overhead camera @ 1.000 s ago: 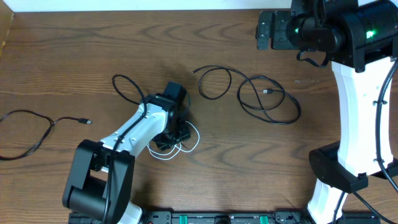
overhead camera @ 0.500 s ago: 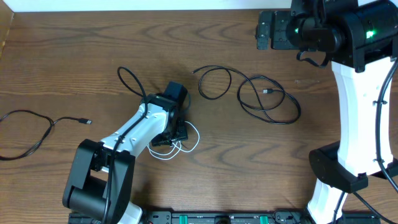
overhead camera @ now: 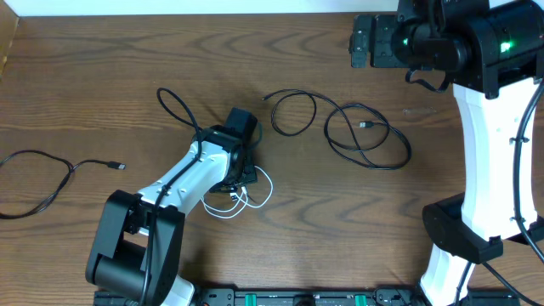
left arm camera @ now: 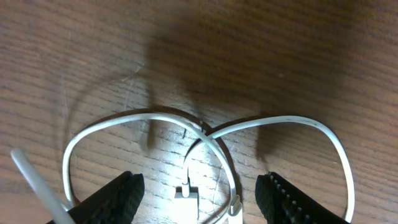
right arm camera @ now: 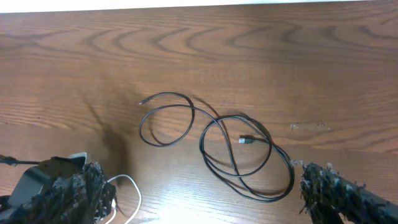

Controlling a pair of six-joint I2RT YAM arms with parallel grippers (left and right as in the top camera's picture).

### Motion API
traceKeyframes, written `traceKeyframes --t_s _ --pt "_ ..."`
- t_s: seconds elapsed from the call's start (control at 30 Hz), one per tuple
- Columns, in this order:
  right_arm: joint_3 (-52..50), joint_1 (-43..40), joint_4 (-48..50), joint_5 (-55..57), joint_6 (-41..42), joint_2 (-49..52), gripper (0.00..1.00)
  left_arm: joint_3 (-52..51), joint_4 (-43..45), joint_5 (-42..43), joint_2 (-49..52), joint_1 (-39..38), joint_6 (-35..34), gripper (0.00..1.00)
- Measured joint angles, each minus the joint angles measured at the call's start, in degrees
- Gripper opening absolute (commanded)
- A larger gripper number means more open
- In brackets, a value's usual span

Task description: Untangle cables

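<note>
While my left pincer (left arm camera: 202,190) is hovering released astride the white cable (left arm camera: 149,116) on the surface (left arm camera: 280,50), its loops are crossing, undone work I'm judging; the black cable (overhead camera: 371,140) is lying apart. My right pincer (right arm camera: 205,186) is hanging released.

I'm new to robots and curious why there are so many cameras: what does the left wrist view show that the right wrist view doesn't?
Only the left wrist view shows the white cable up close, with its two crossed loops and its plug, lying between the open left fingers. Only the right wrist view shows the coiled black cable, the left arm at the lower left, and the right fingers, spread wide. Both share the wooden table and the white cable, though the right wrist view catches only a small loop of it.
</note>
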Motion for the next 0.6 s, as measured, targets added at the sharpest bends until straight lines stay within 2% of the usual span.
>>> traceKeyframes --t_s 0.13,0.27,0.47,0.6 --pt "0.0 0.0 0.0 0.0 0.0 0.0 0.99 -0.4 0.9 -0.5 0.1 0.0 -2.1 0.58" --pt "0.0 0.0 0.0 0.0 0.0 0.0 0.99 -3.3 6.5 -0.5 1.0 0.0 -4.3 0.57" --pt "0.0 0.0 0.0 0.0 0.0 0.0 0.99 -3.7 11.0 -1.0 1.0 0.0 -5.2 0.32" --pt "0.0 0.0 0.0 0.0 0.0 0.0 0.99 -3.8 11.5 -1.6 1.1 -0.1 -5.5 0.26"
